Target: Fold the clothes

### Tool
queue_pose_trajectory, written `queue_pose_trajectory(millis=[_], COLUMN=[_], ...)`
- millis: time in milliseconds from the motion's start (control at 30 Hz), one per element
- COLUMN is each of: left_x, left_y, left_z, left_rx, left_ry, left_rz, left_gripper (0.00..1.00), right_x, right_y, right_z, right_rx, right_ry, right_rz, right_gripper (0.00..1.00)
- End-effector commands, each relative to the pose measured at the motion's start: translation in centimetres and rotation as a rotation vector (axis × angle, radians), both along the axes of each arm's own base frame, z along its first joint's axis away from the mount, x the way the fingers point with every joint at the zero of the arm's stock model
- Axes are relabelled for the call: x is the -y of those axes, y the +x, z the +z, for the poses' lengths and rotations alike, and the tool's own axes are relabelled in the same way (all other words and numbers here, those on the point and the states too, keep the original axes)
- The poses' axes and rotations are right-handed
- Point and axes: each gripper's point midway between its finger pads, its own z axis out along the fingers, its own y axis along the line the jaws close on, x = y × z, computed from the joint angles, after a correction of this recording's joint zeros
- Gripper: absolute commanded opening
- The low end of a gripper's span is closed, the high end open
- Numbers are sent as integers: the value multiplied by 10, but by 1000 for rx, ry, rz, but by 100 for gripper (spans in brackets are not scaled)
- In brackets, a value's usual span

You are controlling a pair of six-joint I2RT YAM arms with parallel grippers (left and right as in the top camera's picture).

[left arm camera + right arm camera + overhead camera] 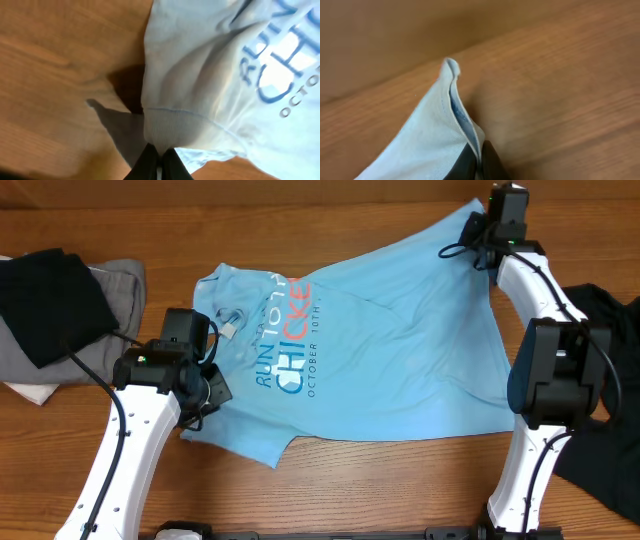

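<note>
The clothes here are chiefly a light blue T-shirt (400, 330) with red, white and teal lettering, lying spread across the middle of the wooden table. My left gripper (208, 388) is at the shirt's left edge. In the left wrist view the left gripper (160, 152) is shut on a ribbed hem of the T-shirt (210, 75), and the cloth rises from the wood. My right gripper (478, 230) is at the shirt's far right corner. The right wrist view shows the right gripper (479, 147) shut on the doubled hem edge of the T-shirt (430, 140).
A heap of black, grey and white garments (55, 305) lies at the left edge of the table. A black garment (612, 390) lies at the right edge, behind my right arm. Bare wood (380, 480) shows along the front.
</note>
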Motion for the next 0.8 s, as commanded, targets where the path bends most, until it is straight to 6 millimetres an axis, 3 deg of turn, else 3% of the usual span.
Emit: queue_pose_trajectory(millis=[0, 233, 400, 467, 600, 633, 700, 767], left_x=[2, 1, 0, 0, 0, 0, 0, 0], left_y=[4, -2, -8, -8, -8, -8, -8, -8], left_z=[-1, -2, -3, -3, -3, -3, -3, -3], left_rx=[14, -12, -38, -36, -35, -35, -36, -36], left_ry=[-7, -4, -2, -2, -2, -2, -2, -3], left_rz=[-9, -9, -9, -9, -9, -9, -9, -9], left_gripper=[7, 6, 6, 6, 6, 6, 6, 6], right_x=[15, 69, 82, 81, 70, 69, 63, 53], right_y=[0, -36, -45, -40, -29, -29, -28, -22], right_z=[6, -14, -30, -29, -22, -20, -11, 5], right_rx=[12, -51, -85, -75, -69, -72, -65, -37], right_ry=[-15, 59, 199, 224, 197, 186, 165, 163], right_rz=[-90, -430, -467, -424, -274, -253, -214, -146], right_gripper=[4, 4, 4, 13, 61, 68, 76, 76])
